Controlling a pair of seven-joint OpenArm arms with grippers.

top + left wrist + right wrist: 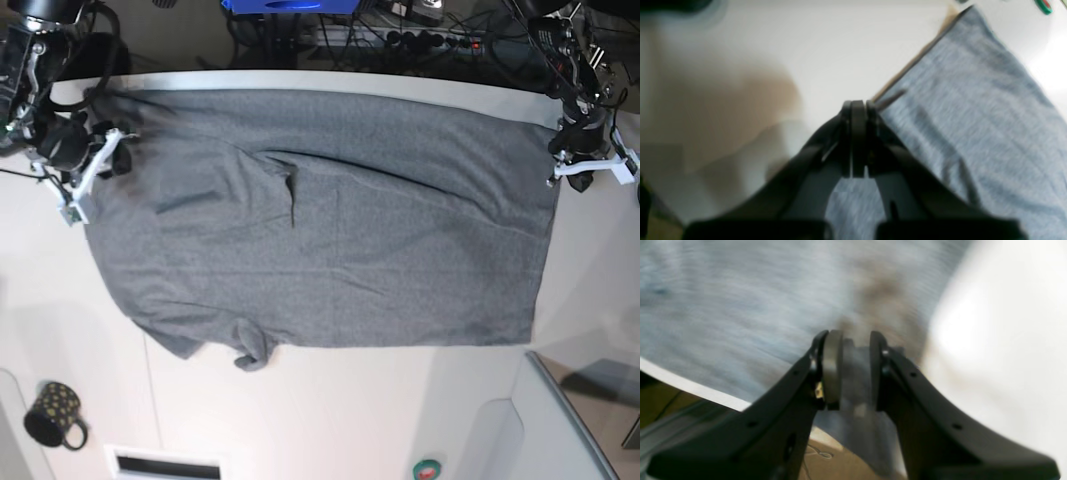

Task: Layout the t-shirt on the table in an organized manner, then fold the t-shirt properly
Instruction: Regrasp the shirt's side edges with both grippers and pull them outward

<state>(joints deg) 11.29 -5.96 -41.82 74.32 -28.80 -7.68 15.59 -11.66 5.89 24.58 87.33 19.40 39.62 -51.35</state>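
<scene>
Lying spread, grey t-shirt (sleeve bunched)

The big heather-grey t-shirt covered most of the white bench, so open room was mostly along the near strip. Only a small black dotted mug and a little green-red round button sat there, well apart.

Both wrist views blurred; t-shirt detail lost.

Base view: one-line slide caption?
Grey t-shirt spread across white table, left gripper and right gripper at its far corners.
</scene>
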